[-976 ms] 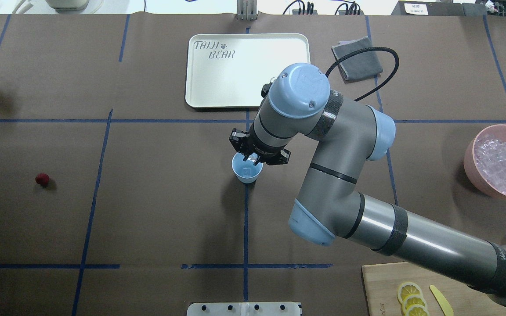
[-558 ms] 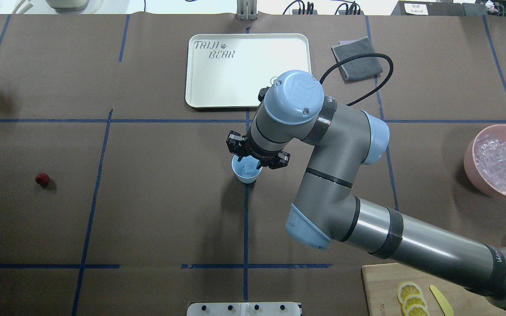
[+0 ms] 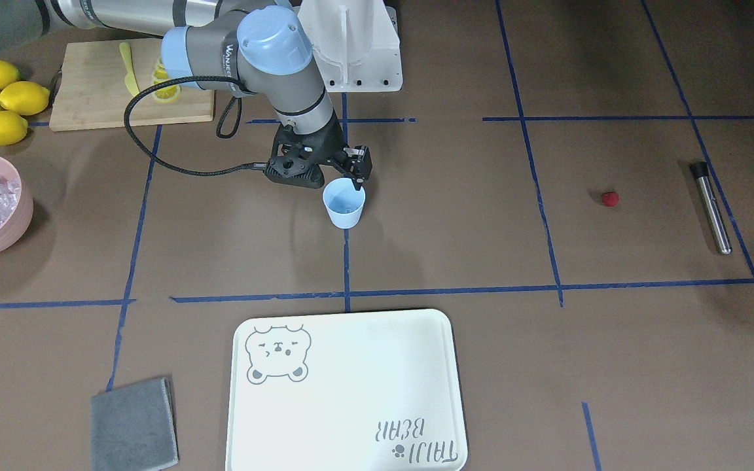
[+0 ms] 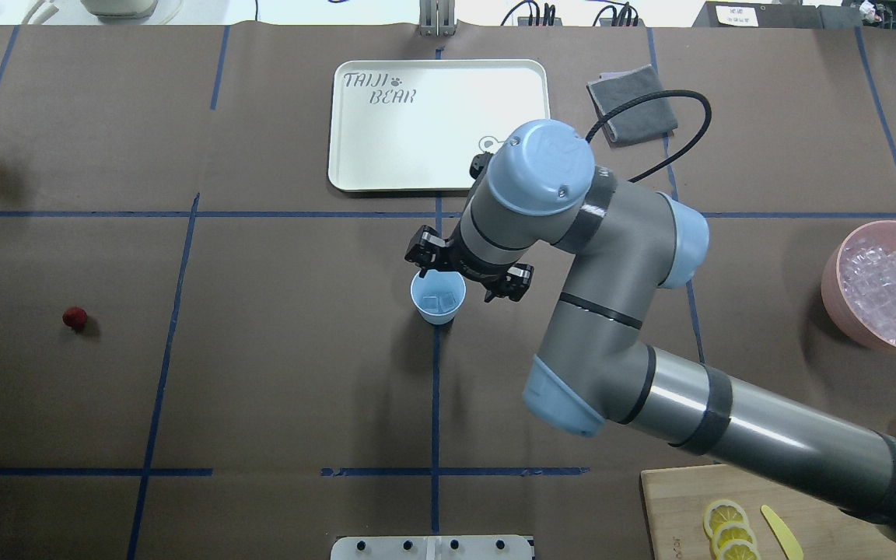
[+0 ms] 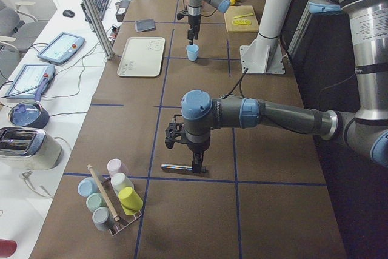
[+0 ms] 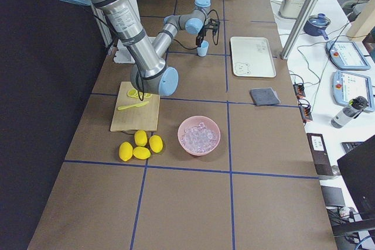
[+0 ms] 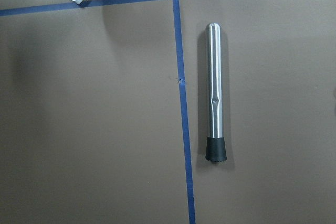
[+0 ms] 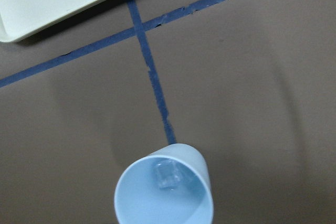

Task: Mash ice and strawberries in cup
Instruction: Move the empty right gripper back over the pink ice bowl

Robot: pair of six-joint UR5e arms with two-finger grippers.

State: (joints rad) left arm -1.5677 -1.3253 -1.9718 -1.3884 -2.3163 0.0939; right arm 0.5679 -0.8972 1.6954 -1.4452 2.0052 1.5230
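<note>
Small light-blue plastic cup holds clear ice; cube count unclear. R gripper just above cup's rim, spread wide, empty, tips partly hidden by wrist. Small round red berry lies well off cup's left. L gripper: wide open, empty.

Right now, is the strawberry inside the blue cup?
No, the strawberry lies on the table, well apart from the cup, which holds only ice.

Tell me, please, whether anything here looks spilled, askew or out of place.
Nothing is spilled or damaged. The cup stands upright with ice inside. The only oddity is the strawberry, lying loose on the table, far from the cup.
</note>
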